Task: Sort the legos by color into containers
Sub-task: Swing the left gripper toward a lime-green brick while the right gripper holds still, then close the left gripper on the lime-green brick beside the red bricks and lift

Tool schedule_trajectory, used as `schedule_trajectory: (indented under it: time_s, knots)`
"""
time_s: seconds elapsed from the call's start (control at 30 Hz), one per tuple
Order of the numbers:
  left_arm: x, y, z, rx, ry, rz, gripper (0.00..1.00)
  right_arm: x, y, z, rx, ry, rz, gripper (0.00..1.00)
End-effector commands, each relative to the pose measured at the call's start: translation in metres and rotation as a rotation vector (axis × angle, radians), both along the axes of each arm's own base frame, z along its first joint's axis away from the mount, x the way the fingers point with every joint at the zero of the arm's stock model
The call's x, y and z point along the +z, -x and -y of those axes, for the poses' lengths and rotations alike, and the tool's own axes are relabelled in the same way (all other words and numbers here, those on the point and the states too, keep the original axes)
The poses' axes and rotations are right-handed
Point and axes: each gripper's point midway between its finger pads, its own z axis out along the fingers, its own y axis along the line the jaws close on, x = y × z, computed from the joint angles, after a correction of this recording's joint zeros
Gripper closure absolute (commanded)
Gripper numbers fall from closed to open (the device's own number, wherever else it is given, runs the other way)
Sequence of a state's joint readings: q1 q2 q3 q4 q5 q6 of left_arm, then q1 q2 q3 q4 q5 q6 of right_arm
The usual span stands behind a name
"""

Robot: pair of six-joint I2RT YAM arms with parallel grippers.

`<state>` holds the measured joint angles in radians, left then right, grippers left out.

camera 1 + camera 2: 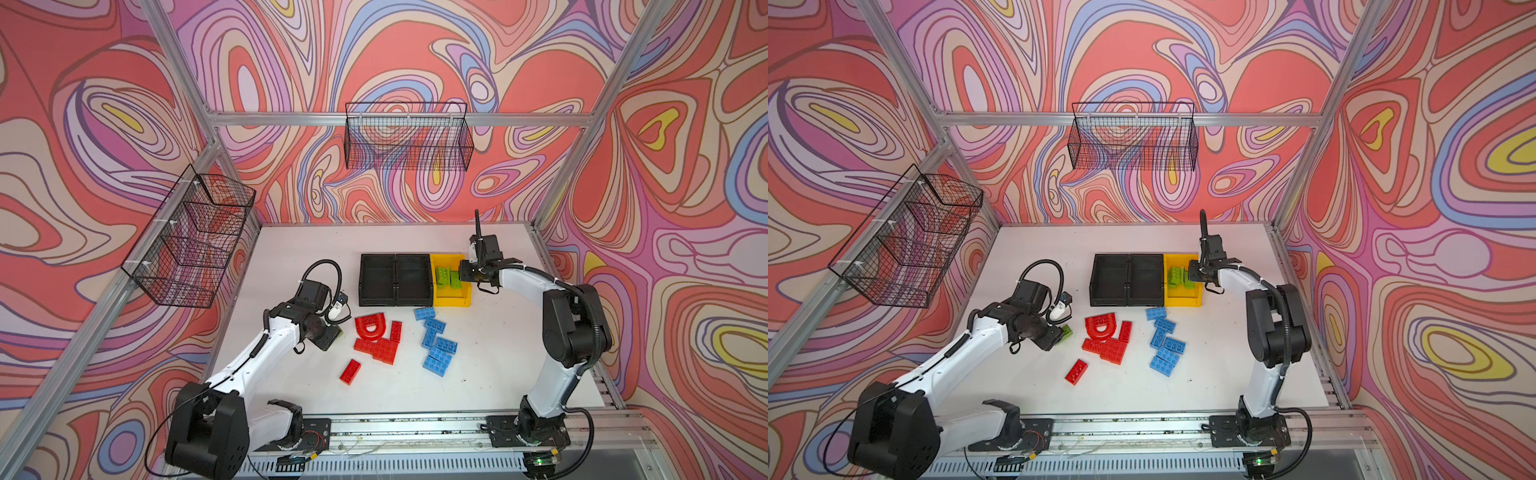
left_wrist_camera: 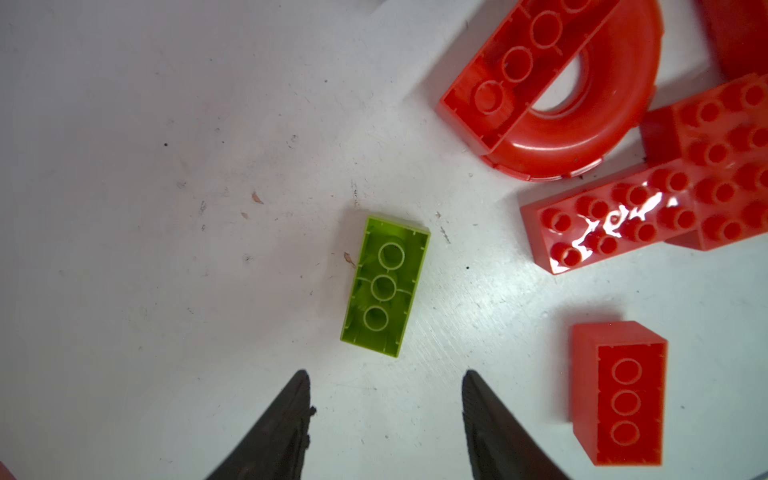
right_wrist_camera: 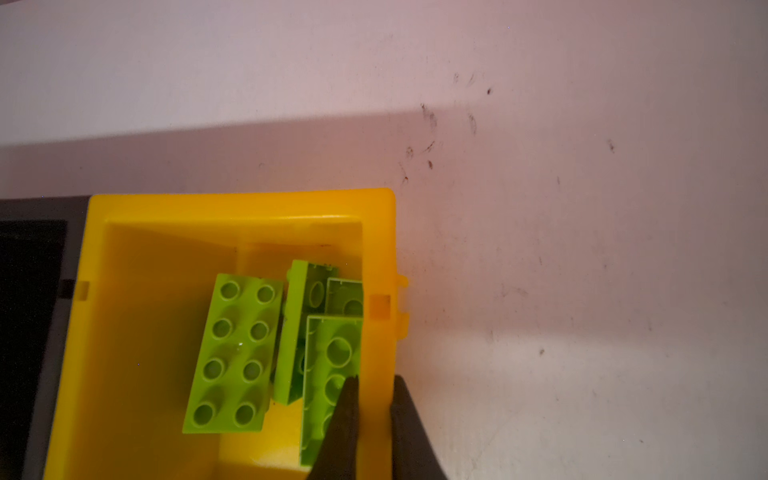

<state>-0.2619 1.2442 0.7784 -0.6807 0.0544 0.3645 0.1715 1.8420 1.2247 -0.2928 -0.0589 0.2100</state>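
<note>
My left gripper (image 2: 385, 376) has its fingers open and holds nothing. The only green brick (image 2: 385, 286) still outside lies just ahead of the tips, hollow side up, on the tabletop (image 2: 166, 249), between its left edge and the red bricks (image 2: 615, 216). I think I should move forward until the brick is between the tips and turn the wrist a little so both fingers meet its long sides flat. Then I go down and close across the narrow width, keeping clear of the red arch (image 2: 582, 124). My right gripper (image 3: 374, 380) is closed with no brick between the fingers, at the right wall of the yellow bin (image 3: 232, 205), where the other green bricks (image 3: 237, 353) lie.
</note>
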Motion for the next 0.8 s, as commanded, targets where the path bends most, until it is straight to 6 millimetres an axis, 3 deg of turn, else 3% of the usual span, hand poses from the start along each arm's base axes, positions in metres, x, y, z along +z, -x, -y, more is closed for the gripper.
schedule_trajectory:
  time_s: [0.0, 0.5, 0.67, 0.77]
  knots:
    - [-0.005, -0.015, 0.004, -0.016, -0.013, 0.005, 0.42, 0.016, -0.006, -0.007, 0.038, -0.021, 0.05, 0.94]
    - [-0.039, -0.03, 0.01, -0.034, -0.074, -0.038, 0.41, 0.016, -0.005, -0.012, 0.047, -0.044, 0.045, 0.95]
    - [-0.045, -0.025, 0.012, -0.057, -0.079, -0.052, 0.41, 0.017, -0.005, -0.011, 0.045, -0.04, 0.045, 0.95]
    - [-0.048, -0.029, 0.01, -0.049, -0.094, -0.048, 0.45, 0.016, -0.007, -0.013, 0.051, -0.045, 0.043, 0.95]
